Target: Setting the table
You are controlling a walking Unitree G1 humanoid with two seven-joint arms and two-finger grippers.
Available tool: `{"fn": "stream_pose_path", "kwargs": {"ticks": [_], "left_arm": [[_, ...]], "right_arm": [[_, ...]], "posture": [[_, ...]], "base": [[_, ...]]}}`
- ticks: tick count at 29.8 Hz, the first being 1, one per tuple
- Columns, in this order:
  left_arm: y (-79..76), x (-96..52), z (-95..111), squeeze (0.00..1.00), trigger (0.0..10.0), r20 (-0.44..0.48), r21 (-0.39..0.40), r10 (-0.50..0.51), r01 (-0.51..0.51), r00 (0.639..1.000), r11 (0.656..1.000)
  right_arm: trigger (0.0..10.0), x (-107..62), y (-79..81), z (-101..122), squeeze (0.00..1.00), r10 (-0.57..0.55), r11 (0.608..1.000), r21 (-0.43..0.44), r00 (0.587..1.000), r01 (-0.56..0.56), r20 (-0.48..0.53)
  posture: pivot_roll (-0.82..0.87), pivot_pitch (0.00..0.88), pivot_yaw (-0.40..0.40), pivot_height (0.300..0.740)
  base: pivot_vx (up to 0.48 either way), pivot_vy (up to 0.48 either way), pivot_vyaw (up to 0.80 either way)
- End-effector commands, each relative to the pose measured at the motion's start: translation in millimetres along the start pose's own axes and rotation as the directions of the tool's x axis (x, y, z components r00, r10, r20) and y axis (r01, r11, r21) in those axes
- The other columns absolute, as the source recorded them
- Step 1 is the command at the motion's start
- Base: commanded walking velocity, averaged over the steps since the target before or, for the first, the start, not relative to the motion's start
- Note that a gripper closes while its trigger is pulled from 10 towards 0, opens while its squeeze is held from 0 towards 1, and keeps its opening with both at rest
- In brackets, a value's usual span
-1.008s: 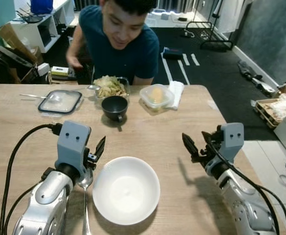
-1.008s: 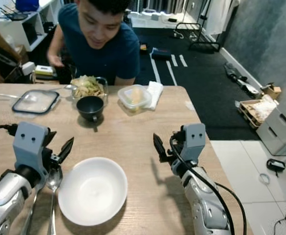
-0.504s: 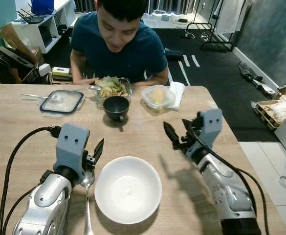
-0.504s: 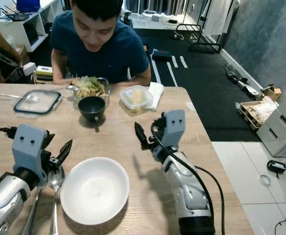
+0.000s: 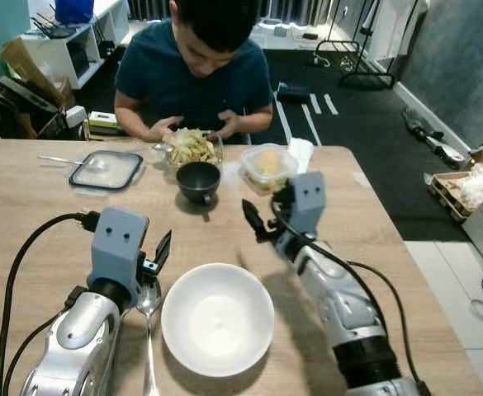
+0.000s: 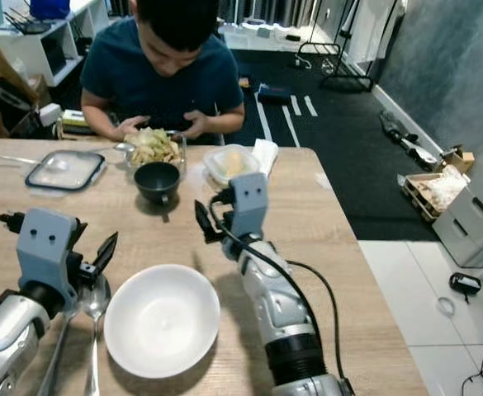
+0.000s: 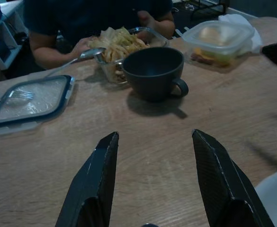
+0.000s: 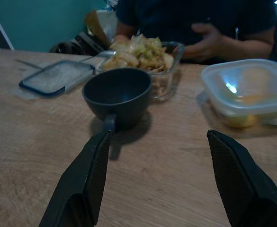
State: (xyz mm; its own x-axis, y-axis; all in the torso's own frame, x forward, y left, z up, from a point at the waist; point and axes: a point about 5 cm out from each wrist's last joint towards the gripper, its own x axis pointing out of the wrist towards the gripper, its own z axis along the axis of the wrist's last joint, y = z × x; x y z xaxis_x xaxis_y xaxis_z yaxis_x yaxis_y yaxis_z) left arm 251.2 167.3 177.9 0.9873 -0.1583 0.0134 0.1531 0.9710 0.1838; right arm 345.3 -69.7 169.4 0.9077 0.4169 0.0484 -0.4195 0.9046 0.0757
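**Right arm lining up on the dark cup, place setting half laid**

The right gripper [image 5: 253, 223] is out over the middle of the desk [image 5: 26, 206], fingers spread wide with nothing between them, pointed a little to the right of the dark cup [image 5: 198, 181]. In the right wrist view the cup [image 8: 118, 97] sits left of centre, beyond the left finger's tip, handle turned toward the camera, with bare wood between it and the fingertips.

Nearer the robot there's a white bowl [image 5: 217, 318] with a spoon [image 5: 148, 330] lying just beside it on the robot's left. The left gripper [image 5: 160, 252] hovers over the spoon's bowl end, fingers apart, gripping nothing.

My guess on handling: the cup looks like glazed ceramic, so stiff, a bit heavy for its size, slick, and chippable if it gets knocked. The handle looks small for those long fingers; I'd straddle the rim or pinch the wall next to the handle, and squeeze gently.

Things to watch: a glass dish of salad [image 5: 191, 148] sits touching or nearly touching the cup's far side, a lidded plastic container [image 5: 266, 165] is just off to the robot's right, and a person's hands [image 5: 163, 129] are at the salad dish. A container lid [image 5: 103, 170] with a fork on it lies further left.
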Motion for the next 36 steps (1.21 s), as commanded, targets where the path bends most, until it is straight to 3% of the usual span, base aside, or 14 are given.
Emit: {"fn": "stream_pose_path", "kwargs": {"ticks": [1,5,8,11,12,19,36], "left_arm": [[5.7,-3.6,0,0.0,10.0,-0.002,0.012,0.038,-0.038,0.999,0.999],[18.9,-8.1,3,0.0,10.0,-0.002,0.015,0.11,-0.11,0.994,0.994],[41.8,-17.0,9,0.0,10.0,0.007,0.015,0.208,-0.208,0.978,0.978],[45.7,-19.5,11,0.0,10.0,0.011,0.017,0.225,-0.225,0.974,0.974],[55.2,-27.8,17,0.0,10.0,0.021,0.032,0.265,-0.266,0.964,0.963],[65.4,-47.5,24,0.0,10.0,0.021,0.032,0.34,-0.34,0.94,0.94],[78.7,-62.3,40,0.0,10.0,0.024,0.031,0.389,-0.39,0.921,0.92]], "right_arm": [[10.0,4.8,3.3,-3,0.0,-0.001,1.0,-0.015,1.0,0.001,-0.011],[10.0,17.7,11.7,-3,0.0,0.005,1.0,-0.03,1.0,-0.005,-0.03],[10.0,29.4,18.0,-4,0.0,-0.002,0.999,-0.035,0.999,0.001,-0.052],[10.0,31.2,18.8,-4,0.0,-0.005,0.999,-0.035,0.998,0.003,-0.055],[10.0,36.3,21.6,-5,0.0,-0.002,0.999,-0.045,0.998,-0.001,-0.069],[10.0,44.2,21.4,-13,0.0,-0.036,0.998,-0.062,0.99,0.028,-0.135],[10.0,50.7,4.5,-9,0.0,-0.217,0.976,-0.016,0.968,0.216,-0.13]], "posture": [[0.22,0.0,0.013,0.74],[0.27,0.0,-0.011,0.74],[0.32,0.02,-0.038,0.74],[0.33,0.023,-0.041,0.74],[0.37,0.048,-0.059,0.74],[0.42,0.09,-0.076,0.74],[0.46,0.129,-0.075,0.74]], "base": [[0.0,0.0,0.0],[0.0,0.0,0.0],[0.0,0.0,0.0],[0.0,0.0,0.0],[0.0,0.0,0.0],[0.0,0.0,0.0],[0.0,0.0,0.0]]}}
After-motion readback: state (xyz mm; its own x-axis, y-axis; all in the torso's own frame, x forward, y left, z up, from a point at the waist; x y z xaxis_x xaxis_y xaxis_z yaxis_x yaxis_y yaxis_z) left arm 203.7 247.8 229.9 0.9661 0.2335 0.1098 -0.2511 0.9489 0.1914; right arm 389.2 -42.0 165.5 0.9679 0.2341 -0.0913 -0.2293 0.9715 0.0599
